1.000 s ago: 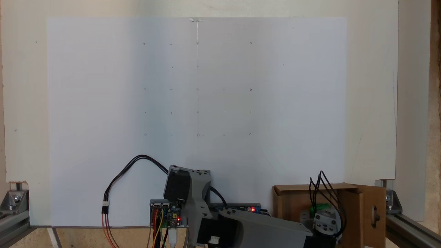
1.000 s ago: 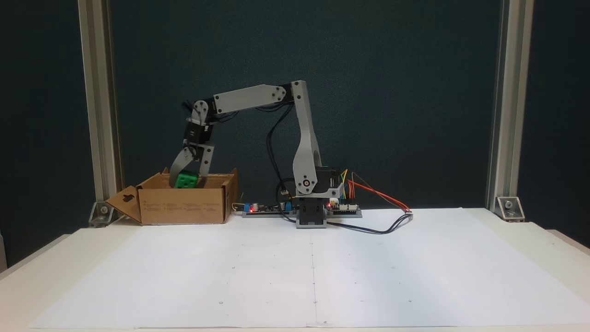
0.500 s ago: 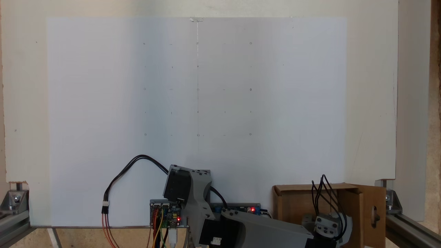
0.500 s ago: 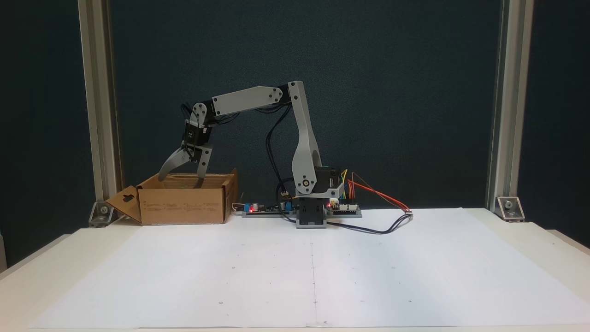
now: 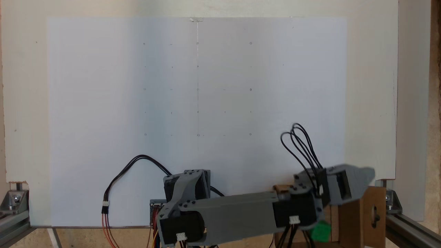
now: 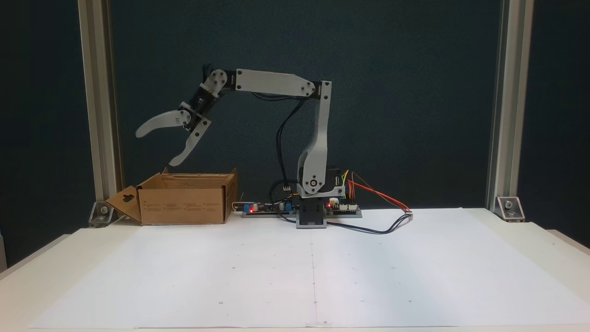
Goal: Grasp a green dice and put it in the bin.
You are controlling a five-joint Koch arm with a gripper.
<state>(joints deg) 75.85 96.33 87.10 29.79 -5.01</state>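
Note:
The green dice [image 5: 320, 231] lies inside the bin, seen just below the arm's forearm in a fixed view. The bin [image 6: 182, 199] is a brown cardboard box at the table's back left, and its flap with a slot cutout [image 5: 374, 210] sticks out sideways. My gripper [image 6: 155, 149] hangs part open just above the bin's left part, jaws apart with nothing between them. In the view from above, the gripper [image 5: 363, 177] is blurred over the bin's far edge.
The arm's base [image 6: 312, 216] stands right of the bin, with circuit boards showing red lights [image 6: 251, 209] and loose cables [image 6: 382, 229] beside it. Aluminium posts [image 6: 97, 106] stand at the table's back corners. A white paper sheet [image 6: 313, 272] covers the table's front.
The gripper held the green dice low in the bin, opened and let it drop inside. The arm has since swung up, carrying the part-open gripper just above the bin.

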